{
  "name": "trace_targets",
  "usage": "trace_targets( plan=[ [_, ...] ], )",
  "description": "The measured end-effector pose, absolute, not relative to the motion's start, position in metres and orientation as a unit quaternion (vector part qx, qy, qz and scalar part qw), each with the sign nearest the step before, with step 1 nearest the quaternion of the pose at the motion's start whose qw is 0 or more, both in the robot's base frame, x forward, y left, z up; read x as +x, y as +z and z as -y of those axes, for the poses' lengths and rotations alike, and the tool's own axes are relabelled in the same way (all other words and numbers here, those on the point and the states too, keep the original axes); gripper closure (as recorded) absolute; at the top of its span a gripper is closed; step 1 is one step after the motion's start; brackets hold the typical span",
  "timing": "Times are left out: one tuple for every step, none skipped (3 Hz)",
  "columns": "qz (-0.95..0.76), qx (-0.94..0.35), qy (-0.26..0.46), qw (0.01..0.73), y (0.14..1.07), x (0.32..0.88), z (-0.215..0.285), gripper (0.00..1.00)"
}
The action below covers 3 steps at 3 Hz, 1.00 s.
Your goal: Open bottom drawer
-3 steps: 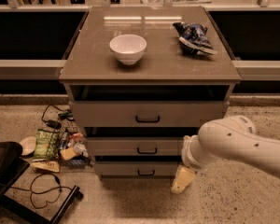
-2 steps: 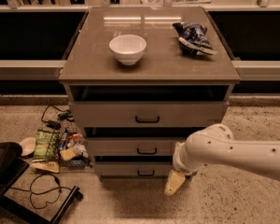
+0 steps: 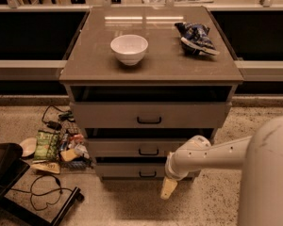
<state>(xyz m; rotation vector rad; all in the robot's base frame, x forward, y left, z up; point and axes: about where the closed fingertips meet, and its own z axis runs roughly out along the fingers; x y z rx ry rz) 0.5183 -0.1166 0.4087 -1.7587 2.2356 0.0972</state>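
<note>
The grey-beige cabinet (image 3: 151, 69) has three drawers. The bottom drawer (image 3: 127, 172) is the lowest one, with a shallow flat front and a small black bar handle (image 3: 147, 174). Its front sits about level with the drawer above. The middle drawer (image 3: 132, 149) and the taller top drawer (image 3: 148, 114) are above it. My gripper (image 3: 168, 188) hangs at the end of the white arm (image 3: 212, 155), which comes in from the right. The gripper is just right of and slightly below the bottom drawer's handle, in front of the drawer front, apart from the handle.
A white bowl (image 3: 129, 49) and a blue snack bag (image 3: 196, 37) lie on the cabinet top. Snack packets (image 3: 47, 145), cables (image 3: 42, 192) and a dark chair base (image 3: 4, 173) are on the floor at the left. Speckled floor lies in front.
The arm and gripper have moved left along the bottom drawer's front, closer to its handle. The drawers have not moved.
</note>
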Motion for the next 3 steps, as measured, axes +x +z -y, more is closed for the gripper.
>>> trace_targets(
  plan=[
    [-0.773, -0.618, 0.035, 0.138, 0.361, 0.530, 0.118, 0.00],
    [-0.782, -0.606, 0.068, 0.125, 0.312, 0.534, 0.115, 0.00],
    [-0.783, -0.604, 0.075, 0.130, 0.300, 0.549, 0.112, 0.00]
  ],
)
